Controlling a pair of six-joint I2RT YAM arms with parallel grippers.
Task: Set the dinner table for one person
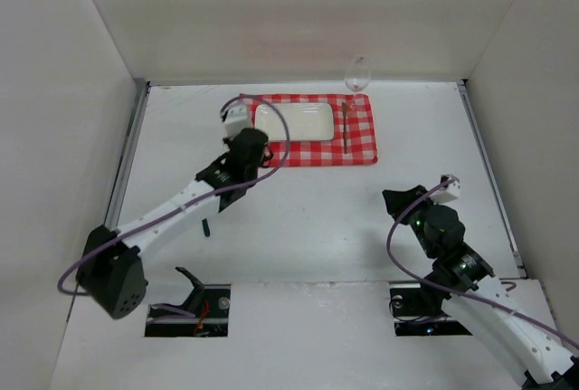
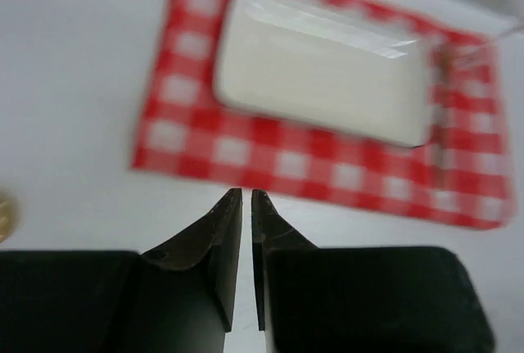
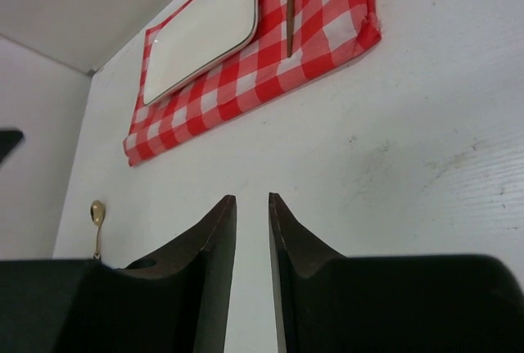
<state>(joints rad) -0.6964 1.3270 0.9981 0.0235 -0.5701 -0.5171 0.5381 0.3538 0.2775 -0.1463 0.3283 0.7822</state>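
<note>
Your left gripper [image 2: 246, 193] is clenched on nothing just short of the red-and-white checked cloth [image 2: 270, 165]. The right gripper [image 3: 252, 197] is partly open and empty too, over the large white rectangular tabletop [image 1: 317, 218]. The white rectangular plate [image 1: 294, 121], slim utensil [image 1: 346, 128] and clear wine glass [image 1: 358, 71] look placed. The small gold spoon [image 3: 97, 215] lies off the cloth, so it probably remains.

Dinner table [image 1: 362, 218], white plate [image 1: 294, 121] on checked cloth [image 1: 362, 144], utensil [image 1: 346, 128], perhaps a fork, beside, glass [image 1: 358, 71] behind
</note>
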